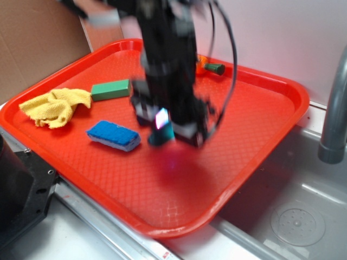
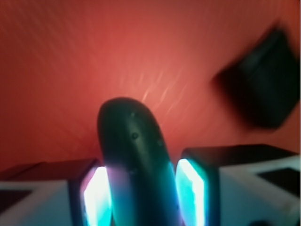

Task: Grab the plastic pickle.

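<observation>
The plastic pickle [image 1: 160, 134], a dark teal capsule, is held roughly level in my gripper [image 1: 163, 125] over the middle of the red tray [image 1: 255, 162]. In the wrist view the plastic pickle [image 2: 134, 160] fills the gap between the two glowing pads [image 2: 98, 197], which press against its sides. My gripper [image 2: 143, 200] is shut on it. The pickle's rounded end sticks out sideways from the fingers. The arm is blurred with motion, and a shadow lies on the tray below it.
On the tray lie a blue sponge [image 1: 114, 135], a light green block [image 1: 110, 89], a yellow cloth [image 1: 56, 106] and a carrot [image 1: 210, 67] at the back. A sink [image 1: 298, 216] and grey faucet pipe [image 1: 333, 108] are at right. A dark blurred shape [image 2: 261, 84] shows at the wrist view's upper right.
</observation>
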Available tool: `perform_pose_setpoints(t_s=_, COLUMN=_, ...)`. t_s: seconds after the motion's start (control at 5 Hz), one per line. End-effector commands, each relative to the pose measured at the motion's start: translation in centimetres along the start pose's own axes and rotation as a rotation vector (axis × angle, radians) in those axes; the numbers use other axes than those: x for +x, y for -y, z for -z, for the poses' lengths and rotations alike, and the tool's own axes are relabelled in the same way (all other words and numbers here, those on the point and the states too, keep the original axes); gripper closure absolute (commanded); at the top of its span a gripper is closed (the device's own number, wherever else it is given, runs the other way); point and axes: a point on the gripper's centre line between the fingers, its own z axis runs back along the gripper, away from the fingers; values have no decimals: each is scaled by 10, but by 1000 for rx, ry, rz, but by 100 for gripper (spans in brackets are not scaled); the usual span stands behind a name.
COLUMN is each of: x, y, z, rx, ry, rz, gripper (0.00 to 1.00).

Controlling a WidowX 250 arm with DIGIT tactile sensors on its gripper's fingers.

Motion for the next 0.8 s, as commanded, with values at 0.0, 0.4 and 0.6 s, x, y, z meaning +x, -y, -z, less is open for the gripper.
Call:
perform_pose_setpoints(t_s=0.0, x=34, y=-36, z=-96, rx=-130, ry=68, rz=63, gripper=100)
perform_pose_setpoints(t_s=0.4, x=44, y=-67, z=-138, rx=-163, ry=114, rz=16, gripper=100)
perform_pose_setpoints(t_s=0.6, x=51, y=-76, z=-130, rx=-152, ry=13, rz=-52, gripper=100)
